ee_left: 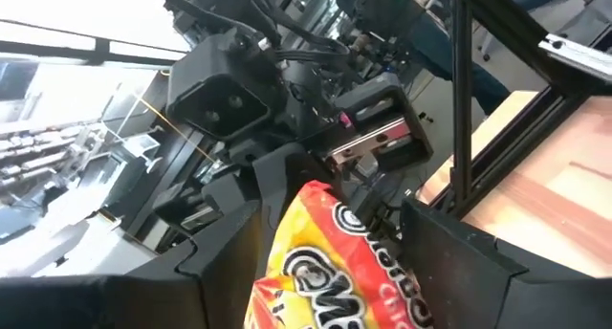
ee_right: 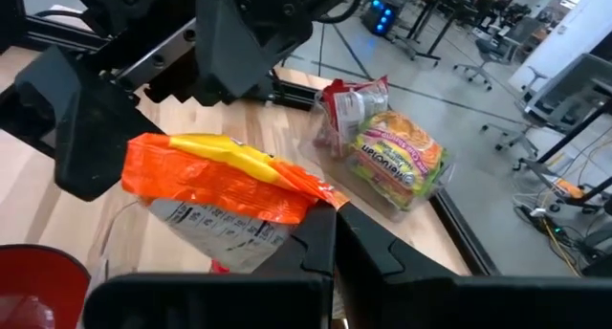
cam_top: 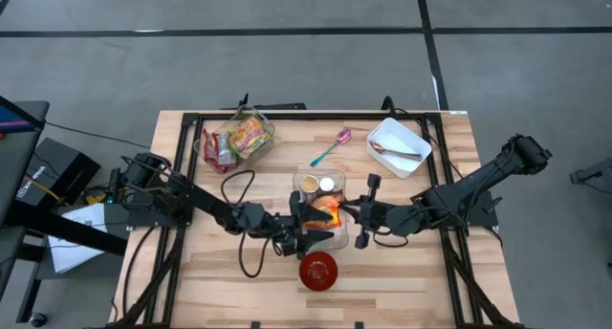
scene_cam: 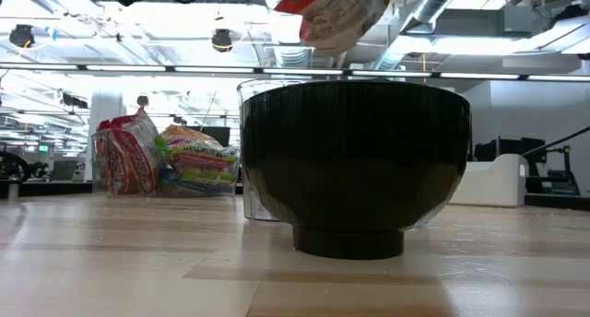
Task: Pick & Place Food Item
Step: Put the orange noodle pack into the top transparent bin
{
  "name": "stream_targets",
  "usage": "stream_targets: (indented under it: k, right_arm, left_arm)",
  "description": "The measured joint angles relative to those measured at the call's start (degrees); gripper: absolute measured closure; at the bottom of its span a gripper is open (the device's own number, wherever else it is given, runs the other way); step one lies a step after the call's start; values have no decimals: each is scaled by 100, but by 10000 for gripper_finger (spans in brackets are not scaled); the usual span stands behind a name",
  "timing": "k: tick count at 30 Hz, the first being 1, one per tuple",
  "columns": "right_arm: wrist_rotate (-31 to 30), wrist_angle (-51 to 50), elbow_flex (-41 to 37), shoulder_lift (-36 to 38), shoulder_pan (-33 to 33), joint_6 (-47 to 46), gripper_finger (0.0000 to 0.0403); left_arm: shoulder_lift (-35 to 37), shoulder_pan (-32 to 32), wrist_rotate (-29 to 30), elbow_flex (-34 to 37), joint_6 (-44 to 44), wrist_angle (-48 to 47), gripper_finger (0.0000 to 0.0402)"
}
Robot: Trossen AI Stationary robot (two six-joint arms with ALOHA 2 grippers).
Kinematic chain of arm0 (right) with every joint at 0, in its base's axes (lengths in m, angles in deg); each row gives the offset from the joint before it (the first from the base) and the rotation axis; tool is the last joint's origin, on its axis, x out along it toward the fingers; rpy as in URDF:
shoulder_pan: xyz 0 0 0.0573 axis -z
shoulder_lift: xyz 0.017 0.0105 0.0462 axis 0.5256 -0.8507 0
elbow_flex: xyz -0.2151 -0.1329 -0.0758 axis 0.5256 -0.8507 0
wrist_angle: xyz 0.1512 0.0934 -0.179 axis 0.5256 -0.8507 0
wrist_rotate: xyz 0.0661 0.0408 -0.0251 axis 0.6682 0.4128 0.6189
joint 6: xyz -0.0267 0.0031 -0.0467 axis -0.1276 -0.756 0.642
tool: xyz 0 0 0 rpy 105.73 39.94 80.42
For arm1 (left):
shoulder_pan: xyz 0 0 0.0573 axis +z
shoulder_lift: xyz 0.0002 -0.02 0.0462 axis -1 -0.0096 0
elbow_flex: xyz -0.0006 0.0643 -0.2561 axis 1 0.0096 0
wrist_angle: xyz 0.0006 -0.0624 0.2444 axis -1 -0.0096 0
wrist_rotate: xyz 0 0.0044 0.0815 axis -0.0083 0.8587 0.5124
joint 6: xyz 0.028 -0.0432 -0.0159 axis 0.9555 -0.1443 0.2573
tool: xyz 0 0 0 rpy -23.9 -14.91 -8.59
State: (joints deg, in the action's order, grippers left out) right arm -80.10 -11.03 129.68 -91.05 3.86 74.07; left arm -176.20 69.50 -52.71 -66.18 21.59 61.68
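Note:
An orange and yellow snack bag (cam_top: 328, 211) hangs in the air between my two grippers, over a clear tub (cam_top: 318, 187) with two cans in it. In the low view the bag (scene_cam: 336, 13) shows at the top, above a bowl (scene_cam: 355, 160) that is red inside (cam_top: 318, 270). My left gripper (cam_top: 308, 226) comes from the table's left and is part open around the bag. My right gripper (cam_top: 352, 214) comes from the right and is shut on the bag's other end. My left gripper has the bag's near end (ee_left: 330, 272) between its two fingers (ee_left: 220, 248), which come roughly level from the table's left. The bag is lifted clear of the table and the tub. My right gripper pinches a corner of the bag's orange edge (ee_right: 323, 197) between its two fingers (ee_right: 316, 243), coming from the table's right. The bag stretches away from these fingers toward my left gripper (ee_right: 81, 128), clear of the table.
A clear tub with noodle packets and a red packet (cam_top: 239, 138) stands at the far left. A pink spoon (cam_top: 335, 142) lies behind the middle tub. A white container with a spoon in it (cam_top: 399, 145) stands at the far right. A black frame borders the table.

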Motion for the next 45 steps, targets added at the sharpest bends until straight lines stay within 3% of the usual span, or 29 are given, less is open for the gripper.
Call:
stream_targets:
  k: [14,31,45]
  right_arm:
    - [115,-41,0,0,12,0,403]
    - [137,-42,0,0,10,-2,403]
    - [344,-45,0,2,8,28,394]
  left_arm:
    - [0,237,63,-2,-536,-68,170]
    - [0,235,66,0,-560,-66,320]
    - [0,226,57,0,-559,-64,387]
